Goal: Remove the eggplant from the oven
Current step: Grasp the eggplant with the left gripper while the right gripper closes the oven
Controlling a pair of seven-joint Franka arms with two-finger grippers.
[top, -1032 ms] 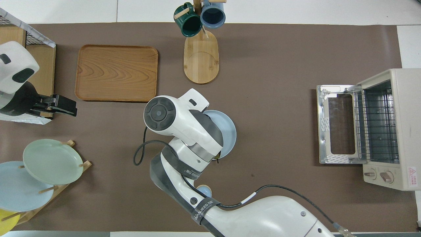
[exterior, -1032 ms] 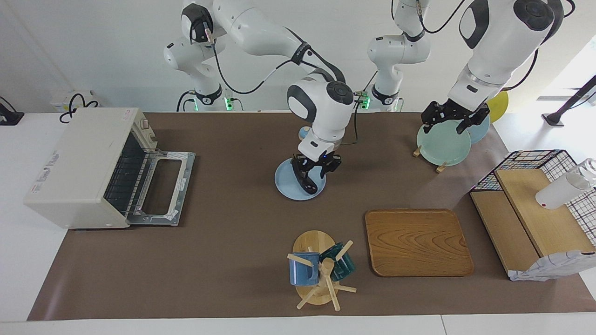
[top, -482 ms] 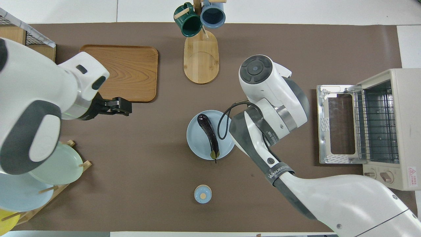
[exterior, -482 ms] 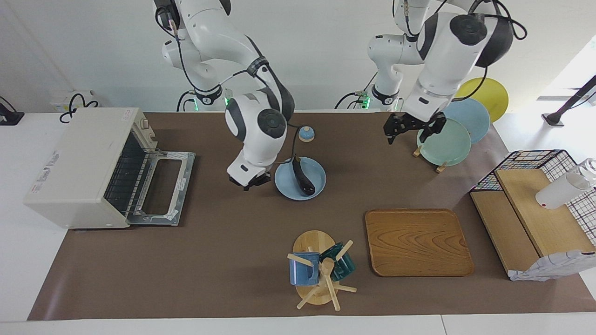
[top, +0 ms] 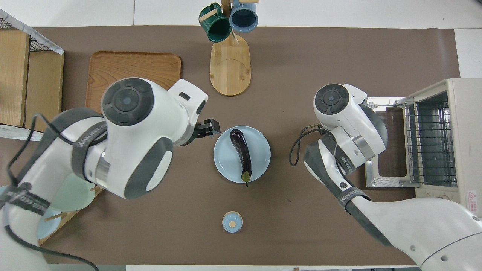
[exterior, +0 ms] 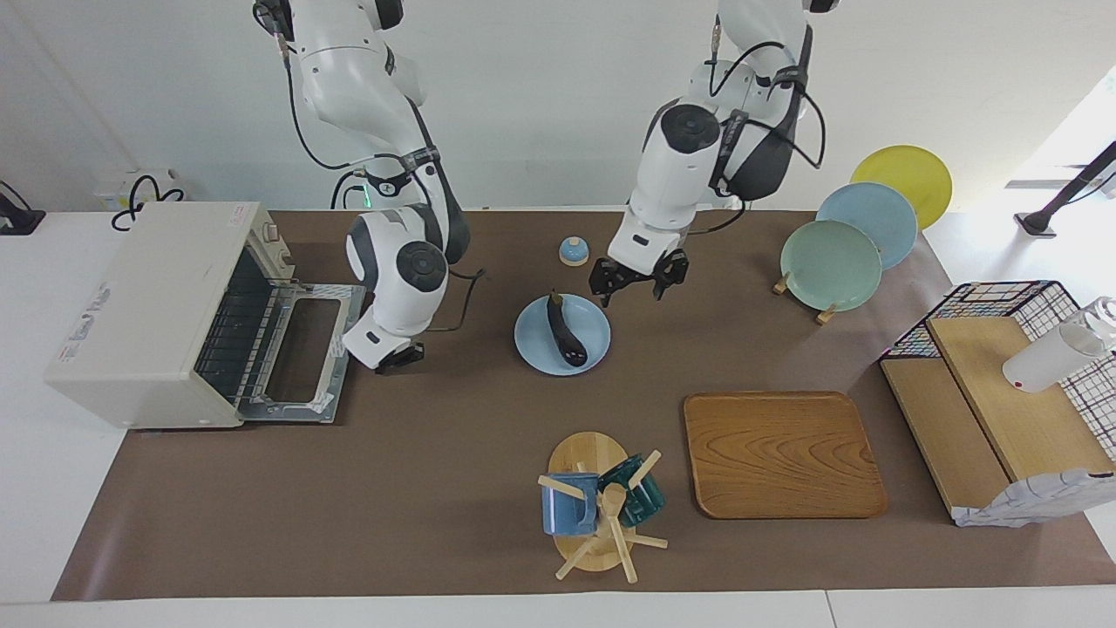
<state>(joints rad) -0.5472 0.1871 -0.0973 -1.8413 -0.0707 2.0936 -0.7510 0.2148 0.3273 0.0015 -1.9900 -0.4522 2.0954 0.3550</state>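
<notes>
1. Step in hand: the eggplant [exterior: 567, 330] lay on a pale blue plate [exterior: 534, 342] at mid-bench, well apart from the oven [exterior: 144, 314]; by the look of it, the removal itself was done and the left gripper had yet to reach for the eggplant.
2. Eggplant: slender, glossy, dark purple-black, gently curved, its small greenish stem tip at the plate's edge nearer the robots. Nothing touched it.
3. Plate: round, smooth, shallow-rimmed, resting flat on the brown mat that covered the bench [exterior: 436, 488].
4. Oven: boxy, cream-white, at the right arm's end of the bench; its glass-windowed door [exterior: 301, 353] lay folded down and flat, and the bare wire rack [top: 429, 141] showed inside.
5. Right gripper [exterior: 397, 356]: hung low just beside the open door, fingers drawn together on nothing.
6. Left gripper [exterior: 635, 281]: hovered over the bench just beside the plate, toward the left arm's end, fingers spread wide and empty.
7. Next move, as a judgement: either the left gripper reaches for the eggplant, or the right gripper swings the door up; the latter would call for getting under the door's free edge.
8. Other stock: a small blue domed bell [exterior: 573, 251] nearer the robots than the plate; a smooth rounded wooden tray [exterior: 783, 453]; a wooden mug tree [exterior: 597, 515] with blue and green mugs.
</notes>
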